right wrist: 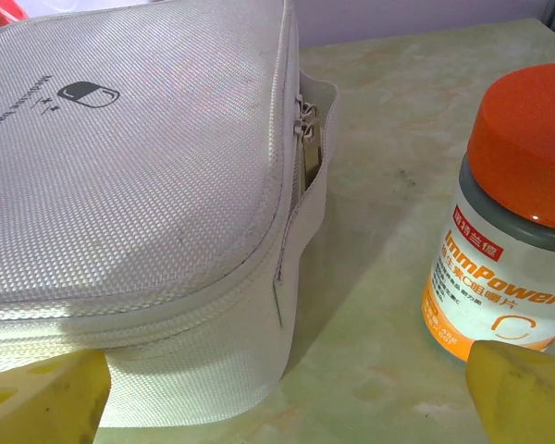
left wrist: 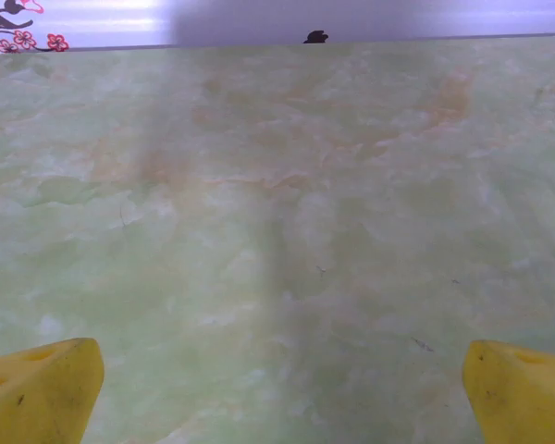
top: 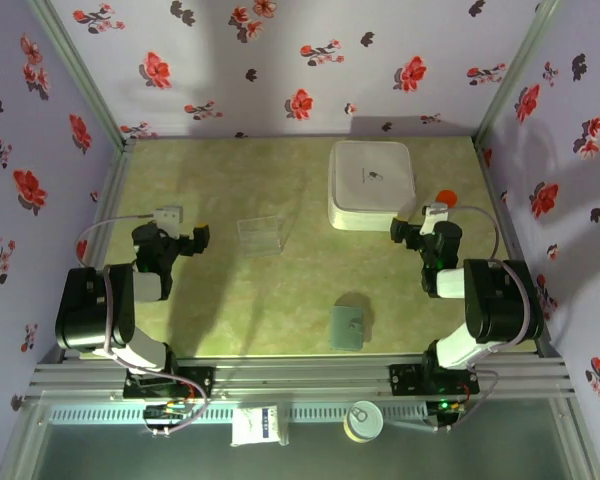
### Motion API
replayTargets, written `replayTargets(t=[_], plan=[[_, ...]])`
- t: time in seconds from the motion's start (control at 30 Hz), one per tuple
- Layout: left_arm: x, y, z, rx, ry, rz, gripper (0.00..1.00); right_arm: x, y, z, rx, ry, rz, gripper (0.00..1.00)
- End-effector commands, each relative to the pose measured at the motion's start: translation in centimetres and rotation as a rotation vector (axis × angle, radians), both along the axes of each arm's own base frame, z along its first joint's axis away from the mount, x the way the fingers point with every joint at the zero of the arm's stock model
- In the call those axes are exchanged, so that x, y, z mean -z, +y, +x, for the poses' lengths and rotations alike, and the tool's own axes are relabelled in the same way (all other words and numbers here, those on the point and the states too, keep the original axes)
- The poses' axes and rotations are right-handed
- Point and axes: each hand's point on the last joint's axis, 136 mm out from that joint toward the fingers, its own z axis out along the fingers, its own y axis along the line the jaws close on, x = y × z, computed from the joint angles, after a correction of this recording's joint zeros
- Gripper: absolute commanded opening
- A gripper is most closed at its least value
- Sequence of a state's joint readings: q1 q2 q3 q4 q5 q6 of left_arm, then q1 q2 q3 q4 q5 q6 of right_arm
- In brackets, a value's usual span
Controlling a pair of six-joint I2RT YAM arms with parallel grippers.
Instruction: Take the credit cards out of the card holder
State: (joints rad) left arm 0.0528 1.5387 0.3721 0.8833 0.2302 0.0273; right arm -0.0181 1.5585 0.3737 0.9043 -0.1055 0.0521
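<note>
The card holder (top: 347,327), a slate grey-blue wallet, lies folded shut near the table's front edge, right of centre. No credit cards are visible; they are hidden. My left gripper (top: 192,240) hovers at the left side, open, with bare table between its yellow fingertips (left wrist: 39,388). My right gripper (top: 410,231) sits at the right, open, beside the white box's near right corner; its yellow fingertips (right wrist: 523,388) frame the box's corner and a bottle, holding nothing. Both grippers are well away from the wallet.
A big white zippered square box (top: 371,184) stands at the back right. An orange-capped supplement bottle (right wrist: 513,213) stands just right of it. A clear plastic box (top: 260,235) sits mid-table. Flowered walls enclose the table on three sides.
</note>
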Motion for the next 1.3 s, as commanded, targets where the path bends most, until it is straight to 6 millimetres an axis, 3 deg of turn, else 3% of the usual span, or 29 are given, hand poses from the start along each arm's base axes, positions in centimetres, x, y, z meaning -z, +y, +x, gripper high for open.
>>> replayTargets(t=[0.0, 0.53, 0.83, 1.27], plan=[[-0.8, -0.1, 0.1, 0.021, -0.043, 0.015, 1.00, -0.5, 0.0, 0.0, -0.013, -0.029, -0.012, 0.99], [-0.8, -0.1, 0.1, 0.019, -0.042, 0.016, 1.00, -0.5, 0.0, 0.1, -0.013, -0.030, -0.012, 0.99], [-0.6, 2.4, 0.7, -0.134, -0.019, 0.012, 1.00, -0.5, 0.0, 0.0, -0.011, -0.029, -0.012, 0.99], [-1.4, 3.2, 0.3, -0.185, -0.048, 0.010, 1.00, -1.0, 0.1, -0.1, -0.020, -0.032, -0.021, 0.99]])
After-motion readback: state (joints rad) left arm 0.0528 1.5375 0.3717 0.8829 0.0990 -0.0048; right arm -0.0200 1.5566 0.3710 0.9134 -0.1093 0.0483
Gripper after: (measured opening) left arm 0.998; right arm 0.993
